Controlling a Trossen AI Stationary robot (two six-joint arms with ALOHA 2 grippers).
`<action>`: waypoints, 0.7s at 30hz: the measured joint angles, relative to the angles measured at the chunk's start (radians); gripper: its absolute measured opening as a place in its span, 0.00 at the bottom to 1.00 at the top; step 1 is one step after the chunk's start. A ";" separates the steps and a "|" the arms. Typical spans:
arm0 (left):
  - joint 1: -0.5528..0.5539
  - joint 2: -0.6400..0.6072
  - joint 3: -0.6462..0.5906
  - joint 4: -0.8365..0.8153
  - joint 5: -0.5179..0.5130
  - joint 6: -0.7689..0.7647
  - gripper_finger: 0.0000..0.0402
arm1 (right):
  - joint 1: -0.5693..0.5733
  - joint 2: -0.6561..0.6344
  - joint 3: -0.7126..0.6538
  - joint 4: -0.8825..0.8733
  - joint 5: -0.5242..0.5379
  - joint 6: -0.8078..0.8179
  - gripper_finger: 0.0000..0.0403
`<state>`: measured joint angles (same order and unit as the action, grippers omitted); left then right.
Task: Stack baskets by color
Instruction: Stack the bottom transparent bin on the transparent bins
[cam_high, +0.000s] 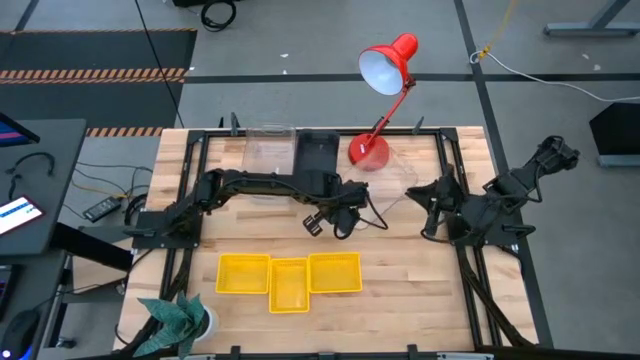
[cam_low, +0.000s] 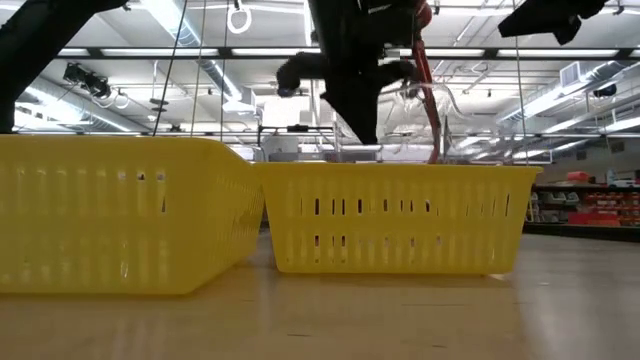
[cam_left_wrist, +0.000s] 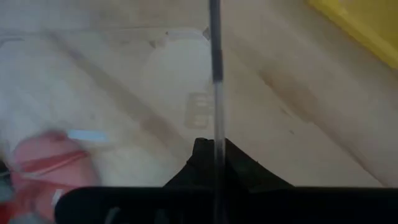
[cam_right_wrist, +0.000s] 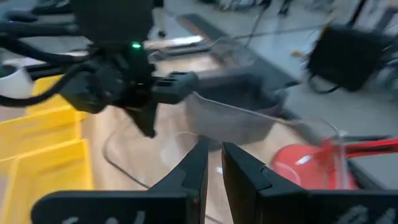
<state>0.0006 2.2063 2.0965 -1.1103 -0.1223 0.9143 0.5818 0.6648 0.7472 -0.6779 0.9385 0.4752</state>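
Sorting has barely begun: three yellow baskets (cam_high: 289, 277) lie unstacked side by side near the bench's front edge. Mid-bench, left hand (cam_high: 345, 218) pinches a clear basket (cam_high: 392, 192) rim and right hand is closing on the basket.

Three baskets (cam_high: 289, 277) near the front edge of the light wood table (cam_high: 420, 290) are bright yellow with little slits. The lamp (cam_high: 385, 70) is red, one basket (cam_high: 318, 155) is dark grey, and another basket (cam_high: 270, 145) is see-through.
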 joint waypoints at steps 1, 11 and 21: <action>-0.001 0.000 0.018 -0.015 -0.012 -0.027 0.02 | 0.013 0.000 -0.002 -0.002 0.037 0.000 0.12; -0.048 -0.001 0.196 -0.130 -0.082 -0.228 0.02 | 0.068 -0.012 -0.044 0.003 0.146 -0.007 0.07; -0.042 -0.031 0.245 -0.279 -0.143 -0.453 0.02 | 0.074 -0.038 -0.044 0.004 0.162 -0.046 0.04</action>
<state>-0.0418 2.1751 2.3412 -1.3890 -0.2654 0.4618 0.6556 0.6266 0.7033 -0.6739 1.1004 0.4293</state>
